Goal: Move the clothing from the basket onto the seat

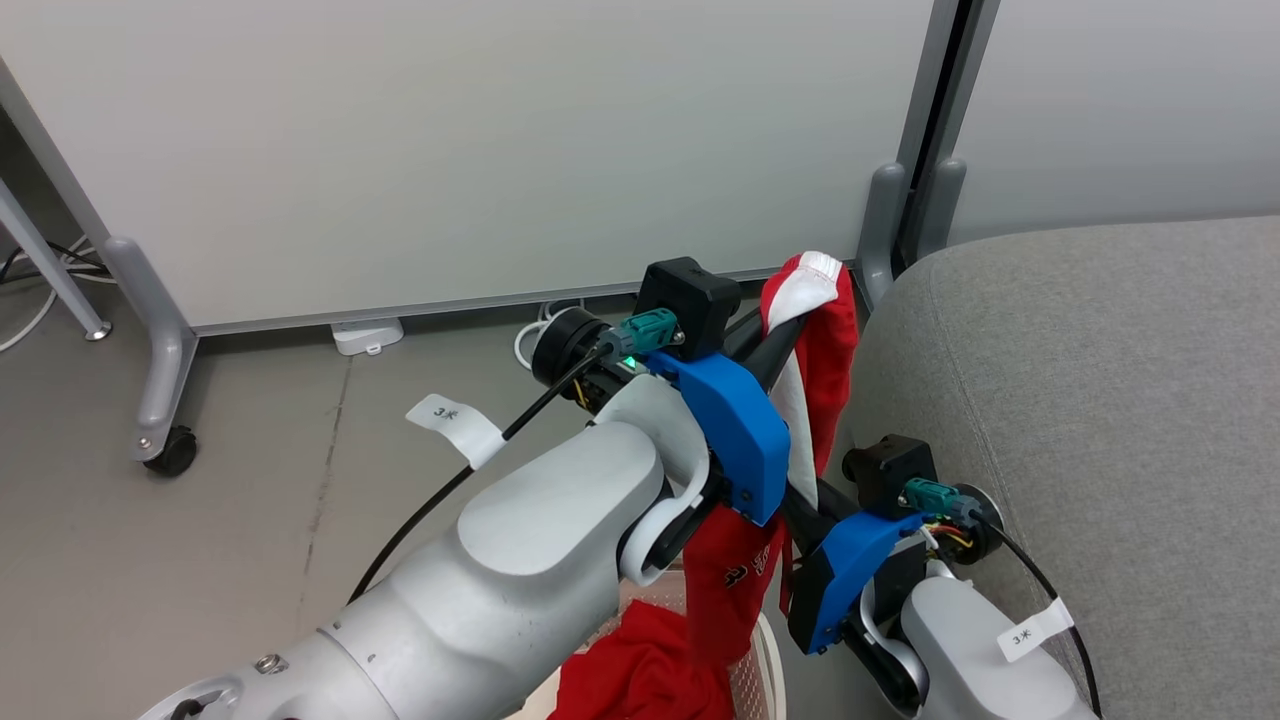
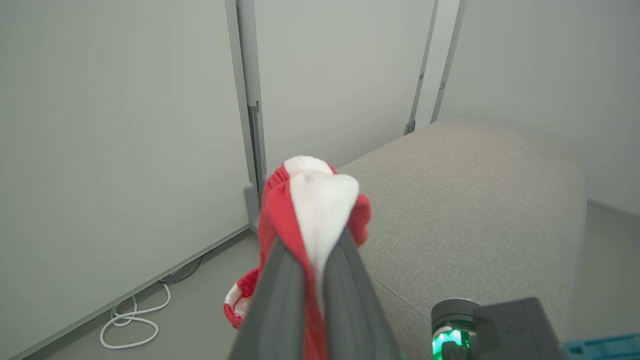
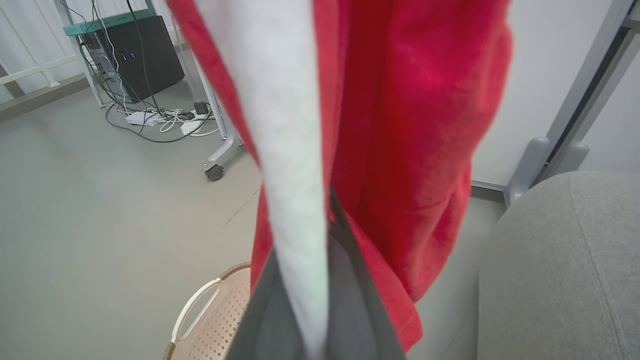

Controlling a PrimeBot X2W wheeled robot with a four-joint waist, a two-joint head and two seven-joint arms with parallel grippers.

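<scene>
Not far in: left hand [image 2: 320,245] and right hand [image 3: 320,235] are both pinched shut on one red garment [image 1: 830,350], dangling over the basket [image 3: 210,320] at 6 o'clock. It's not on the seat [image 1: 1100,400] at 3 o'clock yet, and the second garment [image 1: 640,670] sits in the basket.

My head camera looked down; both wrist cameras sat close behind the garment [image 2: 320,200], all sharing the sofa [image 1: 1100,400].

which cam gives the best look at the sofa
The left wrist view: the sofa stretches away, most of its grey top in sight. The head view has its rounded near end at the right; the right wrist view catches one corner with a seam.
</scene>
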